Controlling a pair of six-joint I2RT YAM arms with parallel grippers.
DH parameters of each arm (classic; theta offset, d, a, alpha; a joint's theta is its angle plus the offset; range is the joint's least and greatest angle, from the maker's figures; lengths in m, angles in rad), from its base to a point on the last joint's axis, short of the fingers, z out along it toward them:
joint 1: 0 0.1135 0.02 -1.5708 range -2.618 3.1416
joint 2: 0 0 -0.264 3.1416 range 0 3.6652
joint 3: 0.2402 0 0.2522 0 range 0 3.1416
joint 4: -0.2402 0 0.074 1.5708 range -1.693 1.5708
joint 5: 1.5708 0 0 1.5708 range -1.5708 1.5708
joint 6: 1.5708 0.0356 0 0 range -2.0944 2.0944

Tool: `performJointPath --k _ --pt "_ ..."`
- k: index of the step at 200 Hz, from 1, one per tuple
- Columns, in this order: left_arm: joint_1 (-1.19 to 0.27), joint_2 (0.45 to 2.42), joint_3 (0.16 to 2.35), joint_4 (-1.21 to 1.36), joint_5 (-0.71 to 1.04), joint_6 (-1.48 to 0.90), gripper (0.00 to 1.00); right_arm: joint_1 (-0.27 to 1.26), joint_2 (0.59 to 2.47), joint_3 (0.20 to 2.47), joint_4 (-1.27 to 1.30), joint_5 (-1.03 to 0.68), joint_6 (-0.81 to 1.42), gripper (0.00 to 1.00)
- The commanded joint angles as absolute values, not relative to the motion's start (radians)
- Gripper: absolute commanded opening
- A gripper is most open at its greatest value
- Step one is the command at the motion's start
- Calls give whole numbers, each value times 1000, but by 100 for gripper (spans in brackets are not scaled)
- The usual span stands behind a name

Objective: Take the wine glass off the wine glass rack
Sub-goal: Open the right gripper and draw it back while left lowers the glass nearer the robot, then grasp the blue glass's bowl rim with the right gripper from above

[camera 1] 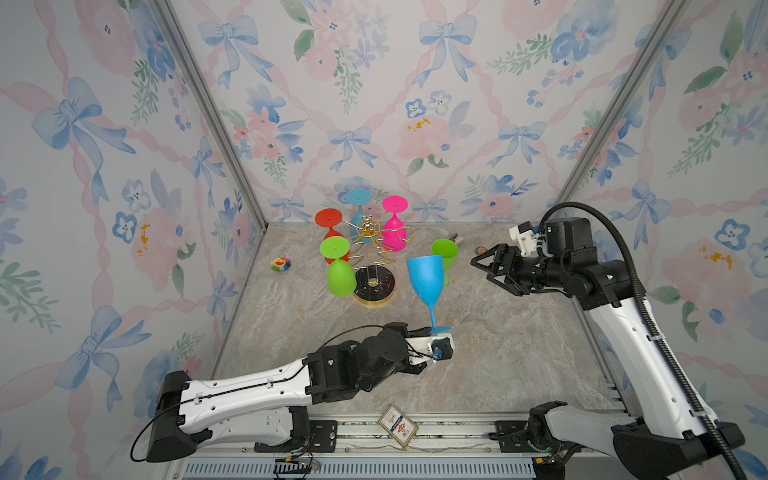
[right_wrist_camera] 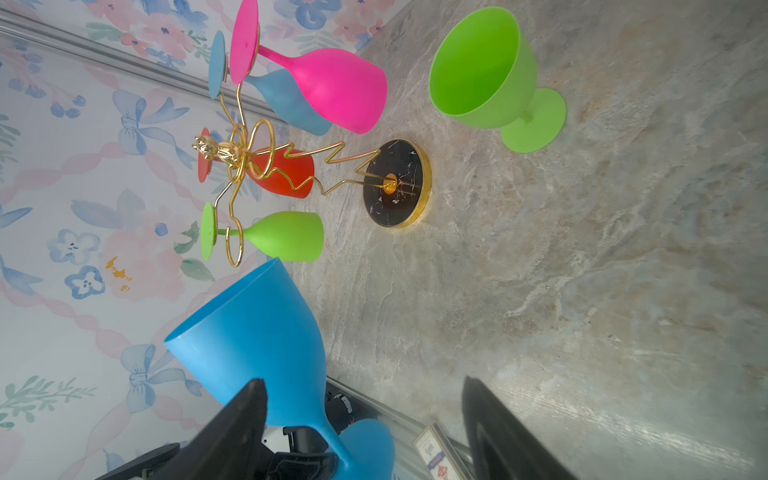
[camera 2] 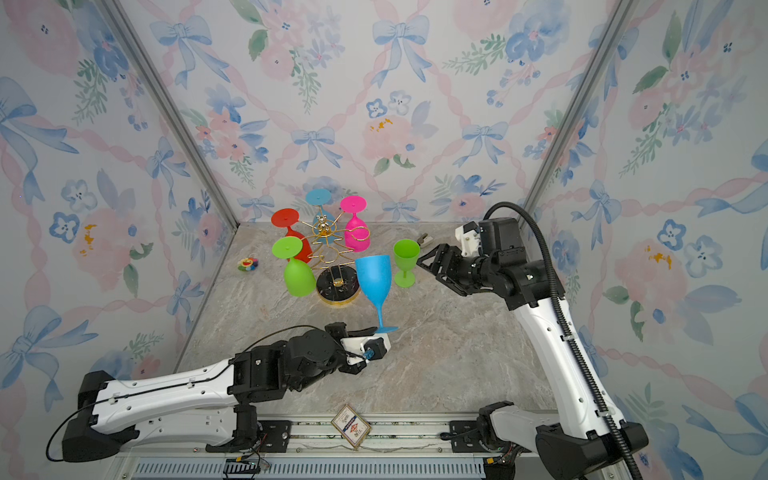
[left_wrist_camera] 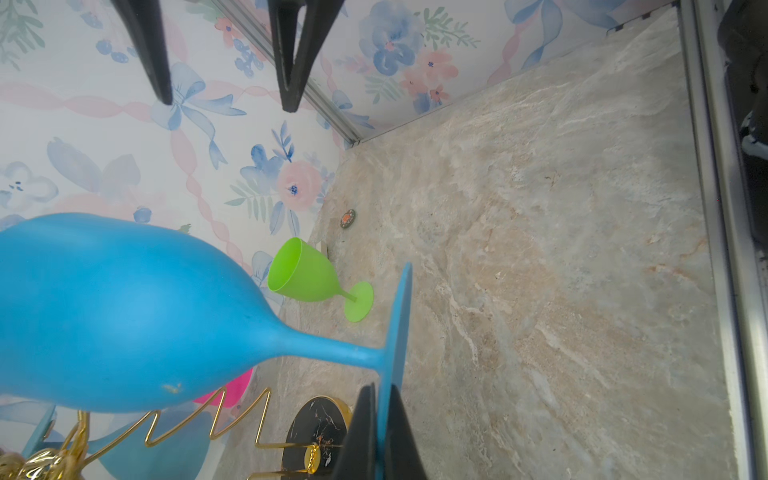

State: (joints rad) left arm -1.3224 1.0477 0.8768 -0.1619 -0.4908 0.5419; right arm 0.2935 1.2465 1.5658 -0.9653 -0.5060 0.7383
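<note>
Far left of centre on the tabletop [camera 1: 498, 353]: wine glass rack [camera 1: 376, 286], four glasses hanging upside down from its arms. Right of it and nearer: blue wine glass [camera 1: 424, 276], off the rack, bowl up, slightly tilted, foot clenched in left claw [camera 1: 434, 331]. Just beyond it: green glass [camera 1: 444, 249], standing. Right: right claw [camera 1: 479, 270], released, empty.

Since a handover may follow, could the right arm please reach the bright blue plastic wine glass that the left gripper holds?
Probably yes: the open right gripper faces the bright blue plastic wine glass; only the upright green plastic glass stands close beside that path.
</note>
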Motion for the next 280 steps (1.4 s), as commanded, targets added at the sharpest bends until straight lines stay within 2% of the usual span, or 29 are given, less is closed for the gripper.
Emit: performJointPath --k 1,39,92,143,190,280 --pt "-1369 1073 851 -152 -662 659 0 322 1280 1650 -1062 -531 697 76" --pt "-1415 1102 812 -121 -811 749 0 334 1323 1697 -1110 -568 701 74" --pt "-1449 1125 675 50 -1017 955 0 373 1345 1734 -1172 -569 701 72" --pt "-1466 1097 494 350 -1074 1249 0 445 1381 1765 -1220 -571 715 68" --pt "-1467 1116 470 359 -1093 1296 0 507 1451 1784 -1256 -585 698 60" --pt "-1471 1095 442 362 -1110 1345 0 513 1564 1896 -1365 -632 644 45"
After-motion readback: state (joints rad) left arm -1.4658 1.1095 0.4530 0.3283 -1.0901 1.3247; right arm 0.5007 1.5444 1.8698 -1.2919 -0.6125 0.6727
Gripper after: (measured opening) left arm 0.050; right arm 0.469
